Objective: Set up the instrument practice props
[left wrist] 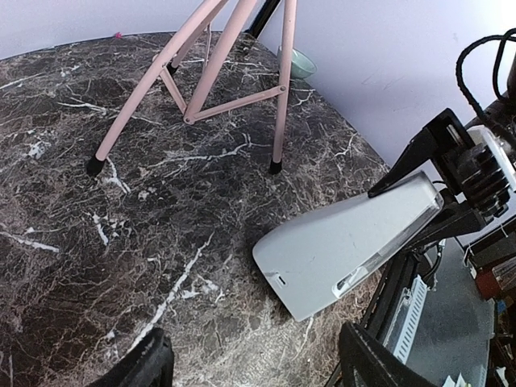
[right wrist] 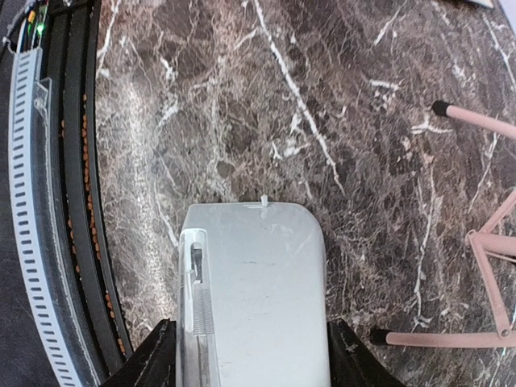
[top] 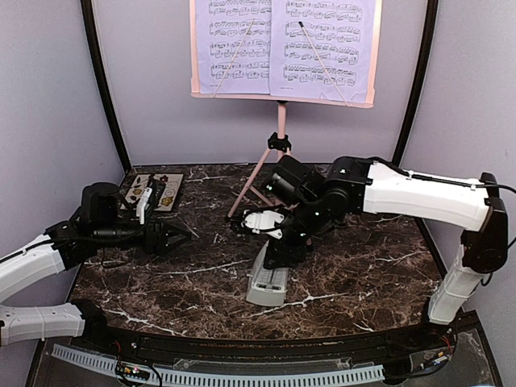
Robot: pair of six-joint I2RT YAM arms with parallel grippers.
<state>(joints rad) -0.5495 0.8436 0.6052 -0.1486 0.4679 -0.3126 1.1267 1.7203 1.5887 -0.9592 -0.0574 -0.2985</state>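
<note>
The right gripper [top: 284, 242] pinches the white metronome [top: 268, 284] by its narrow end, tilted; let go now, it would likely topple flat; the left gripper [top: 173, 236] hangs spread, empty

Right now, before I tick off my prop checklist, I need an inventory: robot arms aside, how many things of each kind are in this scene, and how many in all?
music stand: 1
sheet-music pages: 2
metronome: 1
floral tile: 1
pale green bowl: 1
Total: 6
</note>
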